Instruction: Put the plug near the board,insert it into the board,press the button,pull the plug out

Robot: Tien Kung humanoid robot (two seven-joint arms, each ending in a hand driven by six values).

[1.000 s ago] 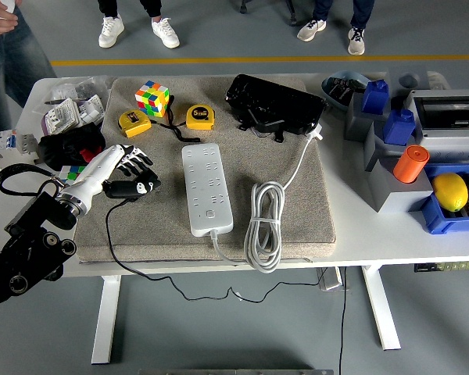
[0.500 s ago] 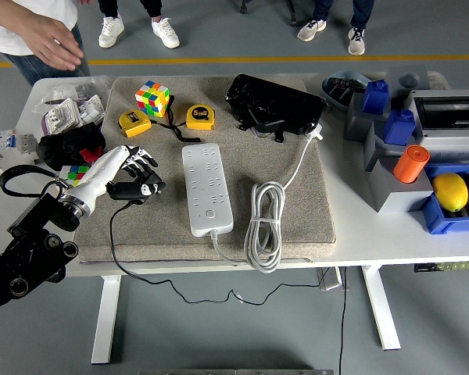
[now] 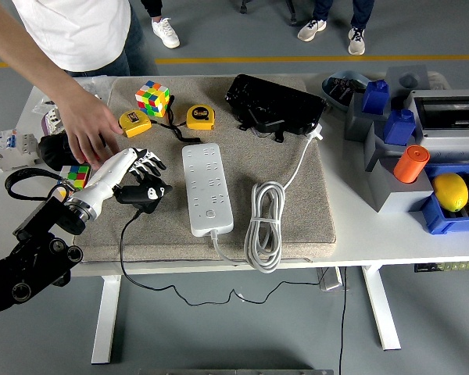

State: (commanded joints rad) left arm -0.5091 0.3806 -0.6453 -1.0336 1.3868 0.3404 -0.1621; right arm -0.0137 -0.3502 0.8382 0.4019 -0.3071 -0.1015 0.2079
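On the left part of the grey mat, the left hand has its fingers curled around the black plug, holding it just left of the white board, apart from it; this position suits a short move to the sockets. The black cable trails off the desk edge. A person's hand reaches in close behind the robot hand and may obstruct. 2 tape measures and a cube lie well behind.
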